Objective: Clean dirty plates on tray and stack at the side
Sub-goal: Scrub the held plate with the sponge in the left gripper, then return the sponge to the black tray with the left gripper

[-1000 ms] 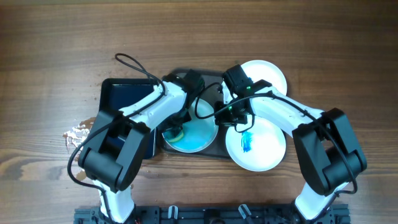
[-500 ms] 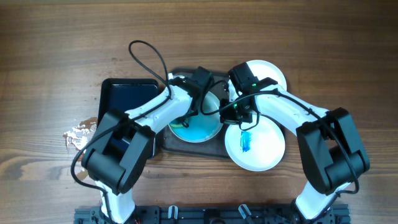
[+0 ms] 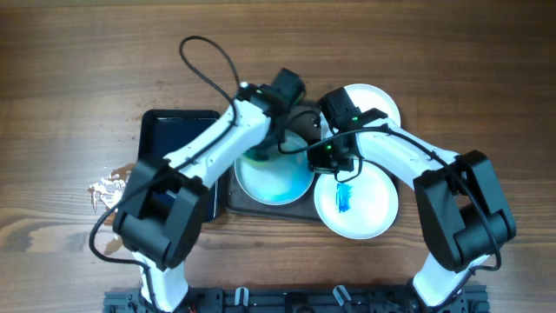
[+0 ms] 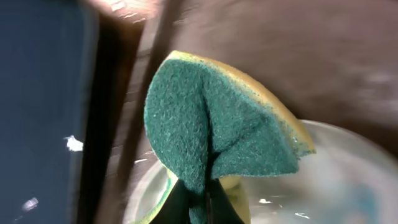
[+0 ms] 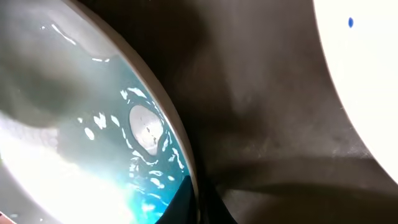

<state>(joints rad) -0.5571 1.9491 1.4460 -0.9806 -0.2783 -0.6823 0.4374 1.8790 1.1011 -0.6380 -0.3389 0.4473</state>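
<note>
A plate filmed with smeared blue lies on the dark tray. My right gripper is shut on its right rim; in the right wrist view the jaws pinch the edge of the plate. My left gripper is shut on a folded green and yellow sponge, held over the plate's far left edge. A second plate with a blue smear overlaps the tray's right side. A clean white plate sits behind it.
A smaller glossy black tray stands left of the dark tray. Crumpled foil lies on the wooden table at the far left. The two arms crowd close together over the dark tray, with a black cable looping behind the left arm.
My left gripper has carried the sponge from the plate's near left edge to its far left edge. The plate has shifted slightly. The right gripper keeps its hold.
</note>
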